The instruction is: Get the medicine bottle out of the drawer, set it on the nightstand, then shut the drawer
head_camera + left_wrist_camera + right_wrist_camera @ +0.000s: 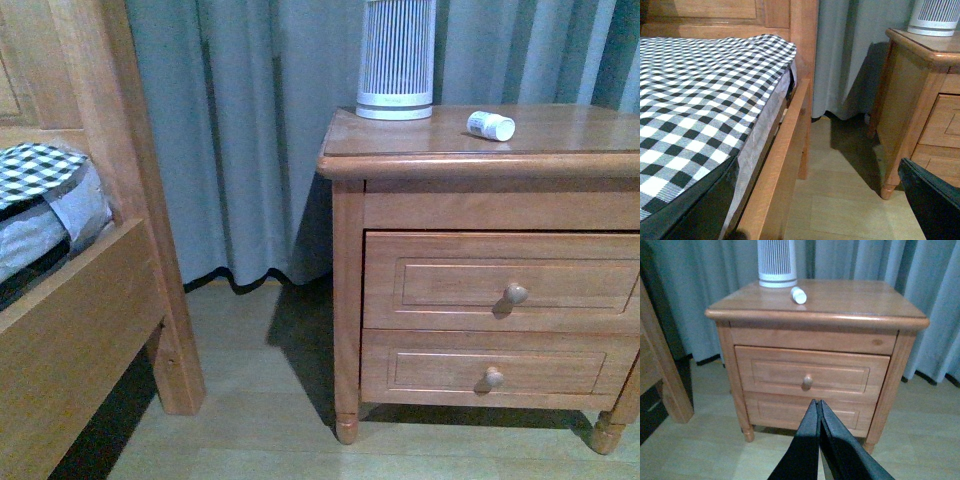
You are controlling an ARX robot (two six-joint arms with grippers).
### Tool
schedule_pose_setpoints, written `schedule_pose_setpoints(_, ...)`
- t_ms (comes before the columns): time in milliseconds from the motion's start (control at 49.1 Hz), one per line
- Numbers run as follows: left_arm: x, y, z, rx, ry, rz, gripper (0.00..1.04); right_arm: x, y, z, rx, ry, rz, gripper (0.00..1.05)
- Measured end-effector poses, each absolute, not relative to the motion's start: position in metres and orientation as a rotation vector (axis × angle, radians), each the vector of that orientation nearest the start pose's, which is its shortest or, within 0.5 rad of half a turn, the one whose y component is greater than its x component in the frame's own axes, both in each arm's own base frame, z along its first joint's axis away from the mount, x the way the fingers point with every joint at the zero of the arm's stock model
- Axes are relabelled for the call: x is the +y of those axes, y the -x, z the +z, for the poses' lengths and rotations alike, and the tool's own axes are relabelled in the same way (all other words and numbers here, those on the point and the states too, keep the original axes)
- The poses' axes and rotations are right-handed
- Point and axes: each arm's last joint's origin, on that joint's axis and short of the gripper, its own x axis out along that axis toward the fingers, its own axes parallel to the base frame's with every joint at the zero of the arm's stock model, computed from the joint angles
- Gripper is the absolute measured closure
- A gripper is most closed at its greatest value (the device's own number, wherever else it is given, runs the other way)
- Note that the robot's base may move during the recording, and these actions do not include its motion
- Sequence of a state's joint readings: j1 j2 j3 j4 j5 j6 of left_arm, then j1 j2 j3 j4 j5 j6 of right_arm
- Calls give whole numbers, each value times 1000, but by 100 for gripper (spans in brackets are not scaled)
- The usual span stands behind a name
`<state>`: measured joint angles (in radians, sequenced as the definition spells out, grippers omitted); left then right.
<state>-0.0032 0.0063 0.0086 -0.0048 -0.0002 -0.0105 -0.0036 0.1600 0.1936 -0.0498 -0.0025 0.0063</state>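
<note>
The medicine bottle [490, 125] lies on its side on the glossy top of the nightstand [420, 150], right of the ribbed cylinder; it also shows in the right wrist view [798, 295]. The upper drawer [500, 280] is shut flush, its knob [515, 293] showing; in the right wrist view the drawer [812, 372] is likewise shut. My right gripper [818, 405] is shut and empty, held back from the nightstand front, below the upper knob [808, 381]. My left gripper is open; both dark fingers show, one near the bed and one near the nightstand's side [905, 100]. Neither arm shows in the front view.
A tall white ribbed cylinder [396, 58] stands at the back of the nightstand top. The shallower lower drawer [490, 372] is shut. A wooden bed frame [90, 330] with checked bedding [695, 105] stands to the left. Grey curtains [250, 130] hang behind. Wood floor [260, 400] lies between bed and nightstand.
</note>
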Motion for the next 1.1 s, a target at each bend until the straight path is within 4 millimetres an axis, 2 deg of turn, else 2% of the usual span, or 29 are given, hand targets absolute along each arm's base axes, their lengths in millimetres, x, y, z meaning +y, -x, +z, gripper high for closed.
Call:
schedule_pose_setpoints(224, 0, -98, 165, 2, 10, -3, 6, 0, -98, 192, 8, -6, -1, 101)
schedule_pose_setpoints(814, 0, -98, 165, 2, 10, -3, 6, 0, -97, 167, 0, -4, -2, 101)
schedule_pose_setpoints(998, 0, -98, 165, 2, 10, -3, 6, 0, -97, 168, -4, -4, -2, 57)
schedule_pose_setpoints(1099, 0, -98, 165, 2, 10, -3, 6, 0, -97, 168, -4, -4, -2, 38)
